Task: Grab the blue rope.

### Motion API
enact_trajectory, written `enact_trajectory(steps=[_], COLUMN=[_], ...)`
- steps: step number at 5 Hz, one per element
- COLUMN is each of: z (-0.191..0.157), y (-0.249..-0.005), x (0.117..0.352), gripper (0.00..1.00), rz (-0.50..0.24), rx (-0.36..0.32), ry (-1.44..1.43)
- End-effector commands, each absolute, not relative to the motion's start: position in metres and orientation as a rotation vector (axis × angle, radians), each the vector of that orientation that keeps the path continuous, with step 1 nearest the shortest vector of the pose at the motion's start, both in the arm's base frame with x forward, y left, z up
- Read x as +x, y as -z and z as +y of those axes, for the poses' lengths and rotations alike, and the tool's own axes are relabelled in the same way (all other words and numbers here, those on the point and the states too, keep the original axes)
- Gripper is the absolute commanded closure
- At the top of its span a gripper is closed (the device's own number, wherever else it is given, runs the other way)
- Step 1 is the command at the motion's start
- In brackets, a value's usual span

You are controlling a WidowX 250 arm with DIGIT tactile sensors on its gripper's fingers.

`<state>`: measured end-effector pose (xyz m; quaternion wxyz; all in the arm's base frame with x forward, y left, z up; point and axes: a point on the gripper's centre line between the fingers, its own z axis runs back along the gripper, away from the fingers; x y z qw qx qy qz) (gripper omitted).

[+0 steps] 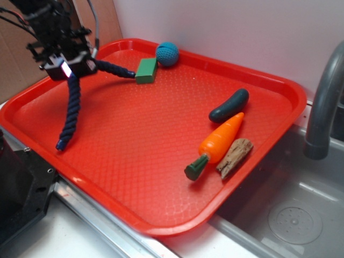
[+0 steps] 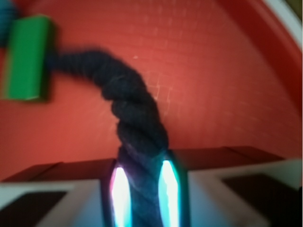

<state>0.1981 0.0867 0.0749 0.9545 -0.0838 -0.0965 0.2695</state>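
green block [image 1: 146, 70]: sitting just right of gripper [image 1: 69, 71], touching one end of blue rope [image 1: 71, 110], blocking that side
teal ball [image 1: 167, 54]: crowding tray's far rim just beyond green block
tray [image 1: 134, 134] centre: lying open, nearer the camera than green block
cucumber [image 1: 229, 105], carrot [image 1: 217, 143], wood piece [image 1: 235, 156]: clustering far right of green block
faucet [image 1: 322, 102]: standing outside tray's right rim

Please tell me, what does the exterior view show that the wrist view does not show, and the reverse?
Only the exterior view shows the cucumber, carrot, wood piece, the faucet, and the rope's free end hanging to the tray. Only the wrist view shows the glowing pads pressed against the rope on both sides. Both show the claw shut on the blue rope, the green block, the teal ball and the red tray.
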Motion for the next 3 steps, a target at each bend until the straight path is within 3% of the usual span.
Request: enact_trajectory(steps=[1,2,3], z=[0.066,0.036,0.011], y=[-0.180,-0.223,-0.246], x=[0.171,0.173,0.180], gripper=[1.00,1.00,1.00], rz=[-0.159,-0.175,-0.178], rx=[-0.070,-0.043,-0.065], ry=[-0.418,-0.304,-0.175])
